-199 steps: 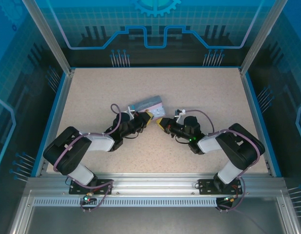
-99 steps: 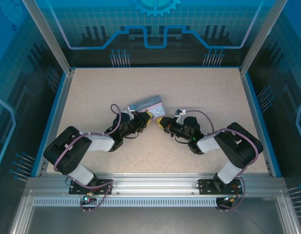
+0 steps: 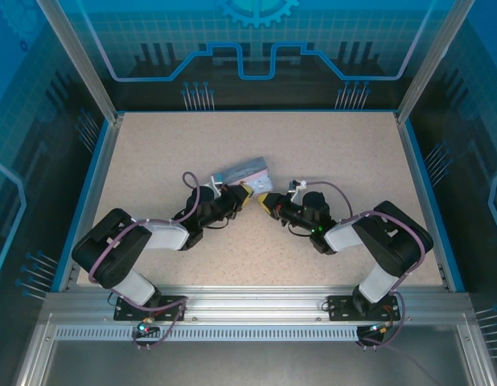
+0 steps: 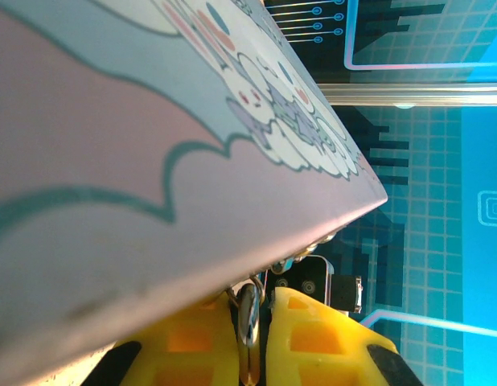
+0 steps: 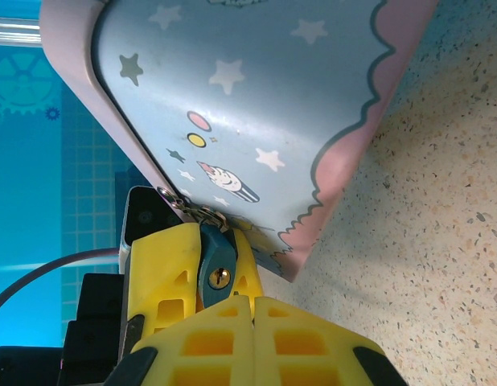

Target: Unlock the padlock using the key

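A small blue padlock (image 5: 216, 259) hangs from the hasp of a pastel tin box (image 5: 264, 96), its brass keyhole (image 5: 220, 278) facing my right wrist camera. My left gripper (image 4: 255, 301) is shut on the padlock (image 4: 248, 322), which appears there edge-on as shiny metal between the yellow fingers (image 5: 160, 265). My right gripper (image 5: 253, 310) is shut, its fingertips just below the keyhole and nearly touching the lock. The key is hidden. From above, the left gripper (image 3: 247, 193) and right gripper (image 3: 266, 201) meet tip to tip beside the tin (image 3: 244, 170).
The tin box (image 4: 152, 161) lies tilted on the speckled tabletop (image 3: 329, 145), close over both sets of fingers. Blue-edged walls (image 3: 96, 177) ring the table. Bare tabletop lies to the right of the tin (image 5: 441, 201).
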Tool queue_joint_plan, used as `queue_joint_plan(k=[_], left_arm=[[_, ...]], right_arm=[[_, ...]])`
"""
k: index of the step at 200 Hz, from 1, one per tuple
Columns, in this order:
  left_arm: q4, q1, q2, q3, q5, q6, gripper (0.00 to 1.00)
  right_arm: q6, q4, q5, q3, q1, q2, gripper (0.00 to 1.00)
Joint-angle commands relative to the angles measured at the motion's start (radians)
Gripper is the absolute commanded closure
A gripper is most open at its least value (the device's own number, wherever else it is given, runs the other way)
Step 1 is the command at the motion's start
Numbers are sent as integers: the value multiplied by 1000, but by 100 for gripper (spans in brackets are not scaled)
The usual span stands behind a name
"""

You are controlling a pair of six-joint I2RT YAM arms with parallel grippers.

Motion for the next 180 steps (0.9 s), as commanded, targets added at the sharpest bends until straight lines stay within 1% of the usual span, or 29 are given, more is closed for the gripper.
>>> queue_joint_plan(k=[1, 83, 180], left_arm=[[67, -1, 3, -8, -9, 2, 100], [66, -4, 8, -8, -13, 7, 100], [60, -7, 4, 0, -15, 3, 100]], right_arm=[[-3, 13, 20, 23, 0, -12, 100], [-33, -46, 28, 16, -1, -70, 100], [-22, -23, 16, 40, -1, -20, 100]])
